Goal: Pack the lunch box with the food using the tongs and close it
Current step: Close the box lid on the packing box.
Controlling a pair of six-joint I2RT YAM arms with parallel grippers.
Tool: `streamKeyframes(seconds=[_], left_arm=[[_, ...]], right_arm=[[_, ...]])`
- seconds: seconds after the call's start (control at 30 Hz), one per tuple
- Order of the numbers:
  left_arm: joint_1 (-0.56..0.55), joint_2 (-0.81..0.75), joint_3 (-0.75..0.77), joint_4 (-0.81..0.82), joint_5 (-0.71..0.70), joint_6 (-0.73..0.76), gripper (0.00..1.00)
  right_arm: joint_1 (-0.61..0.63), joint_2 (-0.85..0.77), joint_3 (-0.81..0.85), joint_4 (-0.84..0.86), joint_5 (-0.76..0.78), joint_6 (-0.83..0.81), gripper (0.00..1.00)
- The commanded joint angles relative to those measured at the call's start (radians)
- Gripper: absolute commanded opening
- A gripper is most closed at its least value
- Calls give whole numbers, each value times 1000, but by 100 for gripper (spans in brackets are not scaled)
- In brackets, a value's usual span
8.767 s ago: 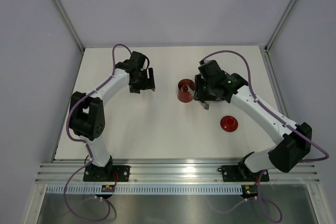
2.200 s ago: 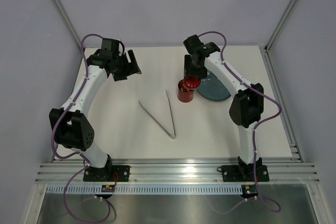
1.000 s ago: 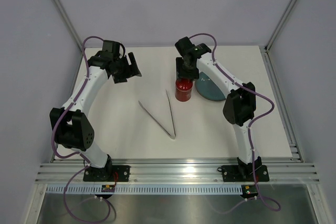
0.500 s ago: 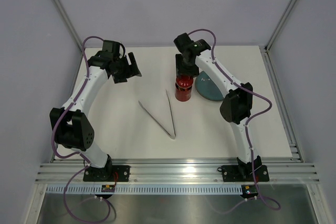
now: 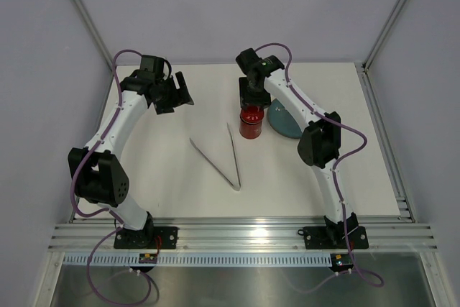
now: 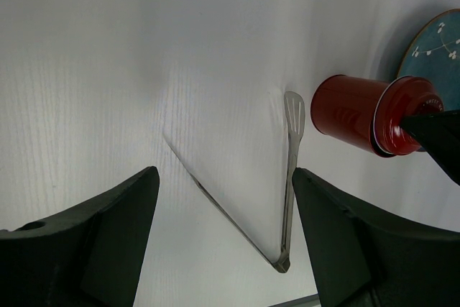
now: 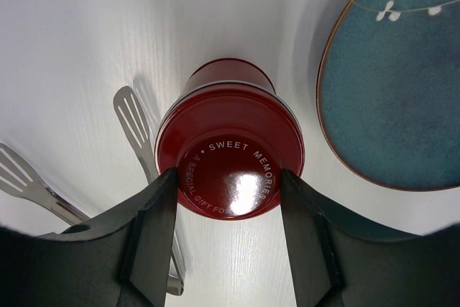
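The red lunch box (image 5: 251, 130) stands upright near the table's middle, and its body (image 7: 228, 80) shows under the lid. The round red lid (image 7: 230, 170) sits on top of it. My right gripper (image 7: 228, 179) points straight down and is shut on the lid (image 5: 251, 113), a finger against each side. The silver tongs (image 5: 233, 157) lie flat in a V just left of the lunch box, and their slotted tips (image 7: 133, 116) are beside its base. My left gripper (image 5: 175, 94) hangs open and empty at the back left, with the tongs (image 6: 291, 170) far below it. No food is in view.
A flat blue-grey plate (image 5: 289, 124) lies right of the lunch box, close to it, and I see nothing on the part that shows (image 7: 395, 91). Its rim (image 6: 438, 41) also edges into the left wrist view. Grey walls and metal posts enclose the white table (image 5: 165, 177).
My right arm has shifted slightly left, its gripper staying over the lunch box with the lid. The left arm and the tongs have also moved.
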Motion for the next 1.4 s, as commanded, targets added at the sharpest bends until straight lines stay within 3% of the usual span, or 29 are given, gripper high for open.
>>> streamKeyframes(seconds=[0.0,0.57,1.17,1.37], left_arm=[[1,-35,-5,36,4,16,79],[-1,-36,-11,36,-2,15,79],[1,-39,-21,41,1,13,79],[1,-42,-25,42,0,13,79]], right_arm=[[14,14,29,-27,-8,-23,13],[40,19,-3,-21,-34,-25,13],[58,-75,-175,59,-22,6,12],[66,-123,-327,172,-5,38,12]])
